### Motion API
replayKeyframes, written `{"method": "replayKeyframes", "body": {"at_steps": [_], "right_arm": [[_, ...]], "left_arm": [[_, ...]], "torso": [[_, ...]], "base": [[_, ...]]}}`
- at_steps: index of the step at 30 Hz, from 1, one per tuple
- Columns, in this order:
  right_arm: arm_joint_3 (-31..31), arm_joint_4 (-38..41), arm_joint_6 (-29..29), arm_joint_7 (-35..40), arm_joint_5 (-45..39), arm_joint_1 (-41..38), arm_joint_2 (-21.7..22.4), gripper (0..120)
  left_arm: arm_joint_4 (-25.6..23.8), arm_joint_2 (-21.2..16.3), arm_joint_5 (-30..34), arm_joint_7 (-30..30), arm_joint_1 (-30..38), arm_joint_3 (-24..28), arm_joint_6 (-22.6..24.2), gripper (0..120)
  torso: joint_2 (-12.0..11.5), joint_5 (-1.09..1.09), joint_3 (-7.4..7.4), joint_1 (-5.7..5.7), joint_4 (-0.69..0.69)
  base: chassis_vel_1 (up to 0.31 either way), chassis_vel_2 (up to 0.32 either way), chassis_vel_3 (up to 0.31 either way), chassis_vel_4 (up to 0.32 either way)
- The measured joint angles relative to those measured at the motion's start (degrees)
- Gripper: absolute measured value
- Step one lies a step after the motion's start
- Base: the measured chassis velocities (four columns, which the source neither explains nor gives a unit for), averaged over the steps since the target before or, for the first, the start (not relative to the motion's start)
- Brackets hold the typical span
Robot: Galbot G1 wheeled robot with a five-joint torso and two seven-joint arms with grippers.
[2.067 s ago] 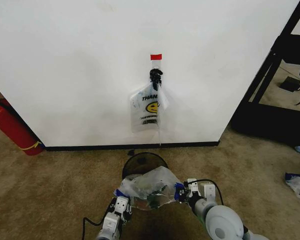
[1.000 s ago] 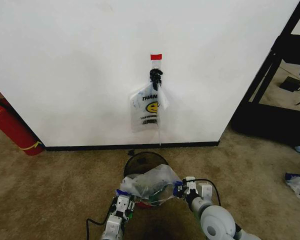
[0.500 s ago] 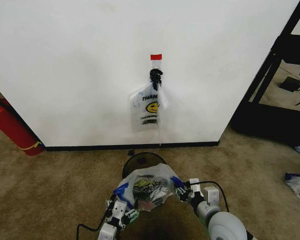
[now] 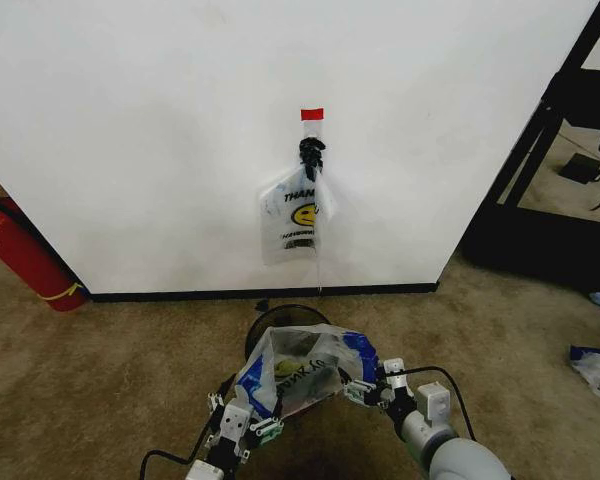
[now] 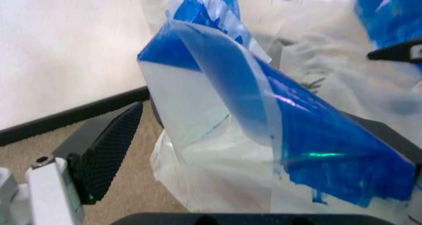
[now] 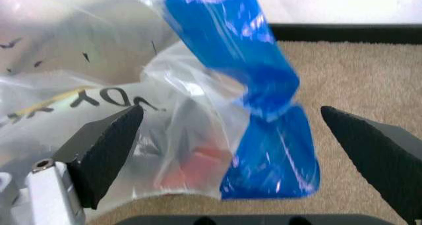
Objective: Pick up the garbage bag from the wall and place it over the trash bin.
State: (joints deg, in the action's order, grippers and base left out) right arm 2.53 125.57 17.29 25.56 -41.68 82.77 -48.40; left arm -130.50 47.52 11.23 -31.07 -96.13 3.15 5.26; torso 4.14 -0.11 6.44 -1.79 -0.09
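**A:** While the garbage bag [image 4: 305, 368] was held up over the carpet [image 4: 100, 380], just in front of the trash bin [image 4: 280, 318], what risk could be judged?

**B:** A slip or a tear was judged most likely. The bag was stretched between the left gripper [image 4: 242, 427] and the right gripper [image 4: 368, 390], and thin plastic pulled from two sides could be ripped or dragged free. The mouth could also be snagged on the wire rim, or the light bin could be tipped over if the film were pressed down unevenly.

**B:** The bin stood close to the wall [image 4: 140, 140], near its black baseboard [image 4: 180, 294].

**A:** Were the grippers closed on the plastic?

**B:** In the left wrist view the fingers were seen spread, with blue and white film bunched between them. In the right wrist view the fingers were likewise set wide apart, the plastic lying between. Whether the film was truly pinched could not be told.

**A:** What was hidden?

**B:** Most of the bin was covered by the bag; its red base was glimpsed only dimly through the plastic. Both arms were cut off at the lower edge of the head view.
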Motion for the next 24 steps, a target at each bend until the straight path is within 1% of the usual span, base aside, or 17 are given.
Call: {"method": "replayKeyframes", "body": {"at_steps": [3, 8, 12, 13, 15, 19, 20, 21, 24], "right_arm": [[0.21, 0.57, -1.01, -0.59, 1.50, 0.85, 0.31, 100], [0.60, 0.74, -2.08, -1.08, 2.74, 1.42, 0.55, 100], [0.61, 0.35, -3.39, -2.09, 3.60, 1.50, 0.45, 100], [0.61, 0.35, -3.39, -2.09, 3.60, 1.50, 0.45, 100], [0.56, -0.10, -3.75, -2.42, 3.91, 1.47, 0.22, 100], [0.52, -0.71, -4.23, -2.96, 4.64, 1.59, 0.32, 100], [0.53, -0.81, -4.40, -3.06, 4.65, 1.63, 0.35, 100], [0.53, -0.81, -4.40, -3.06, 4.65, 1.63, 0.35, 100], [0.57, -1.15, -5.49, -3.79, 4.65, 1.62, 0.38, 100]], "left_arm": [[-1.05, -0.09, -1.17, 0.74, -1.03, -0.62, -1.51, 100], [-1.37, -0.30, -1.66, 1.78, -1.28, -1.01, -3.45, 100], [0.28, 0.47, 0.05, 3.60, -0.08, -0.66, -7.23, 100], [0.28, 0.47, 0.05, 3.60, -0.08, -0.66, -7.23, 100], [0.70, 1.33, 3.87, 4.55, 0.88, -0.31, -9.47, 100], [-1.42, 1.95, 12.36, 5.14, 1.72, -0.43, -10.67, 100], [-2.04, 1.93, 13.78, 5.17, 1.84, -0.71, -10.69, 100], [-2.04, 1.93, 13.78, 5.17, 1.84, -0.71, -10.69, 100], [-4.32, 1.54, 17.73, 5.49, 2.26, -2.15, -10.71, 100]], "torso": [[0.00, 0.00, 0.00, 0.00, 0.00], [0.00, 0.00, 0.00, 0.00, 0.00], [0.00, -0.01, 0.00, 0.00, 0.00], [0.00, -0.01, 0.00, 0.00, 0.00], [0.00, -0.01, 0.00, 0.00, 0.00], [0.00, 0.00, 0.00, -0.01, 0.00], [0.00, 0.00, 0.00, -0.01, 0.00], [0.00, 0.00, 0.00, -0.01, 0.00], [0.00, 0.00, 0.00, -0.01, 0.00]], "base": [[0.000, 0.000, 0.000, 0.000], [0.000, 0.000, 0.000, 0.000], [0.000, 0.000, 0.000, 0.000], [0.000, 0.000, 0.000, 0.000], [0.000, 0.000, 0.000, 0.000], [0.000, 0.000, 0.000, 0.000], [0.000, 0.000, 0.000, 0.000], [0.000, 0.000, 0.000, 0.000], [0.000, 0.000, 0.000, 0.000]]}}
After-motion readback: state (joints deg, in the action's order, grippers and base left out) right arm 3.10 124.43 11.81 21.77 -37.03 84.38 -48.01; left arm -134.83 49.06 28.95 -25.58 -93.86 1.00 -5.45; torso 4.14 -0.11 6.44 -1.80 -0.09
